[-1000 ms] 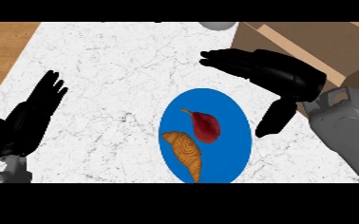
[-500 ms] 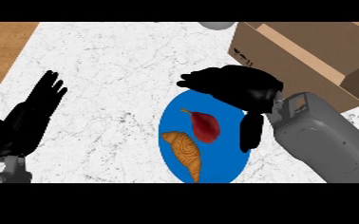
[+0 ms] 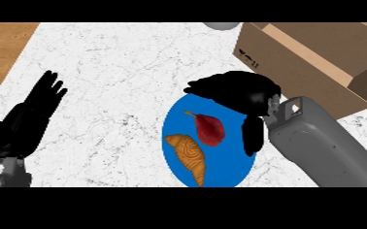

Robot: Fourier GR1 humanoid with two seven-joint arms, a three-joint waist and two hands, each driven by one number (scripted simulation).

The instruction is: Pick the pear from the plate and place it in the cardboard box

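Observation:
A blue plate (image 3: pixel 179 126) lies on the marble counter. On it are a dark red pear (image 3: pixel 210 128) with a thin stem and, below it, an orange pastry-like item (image 3: pixel 191 156). My right hand (image 3: pixel 240 91) hovers over the plate's upper right edge, fingers relaxed and pointing left, thumb hanging down beside the pear. It holds nothing. The cardboard box (image 3: pixel 315 63) stands open at the upper right, just behind that hand. My left hand (image 3: pixel 32 116) rests open at the left edge, fingers up.
A grey round object (image 3: pixel 222 25) peeks in at the top edge, left of the box. A wooden surface (image 3: pixel 14 41) borders the counter at the upper left. Bare marble (image 3: pixel 114 77) stretches between my two hands.
My right hand has moved left and down from in front of the box until it is over the plate's upper right edge, close to the pear. The left hand has stayed put.

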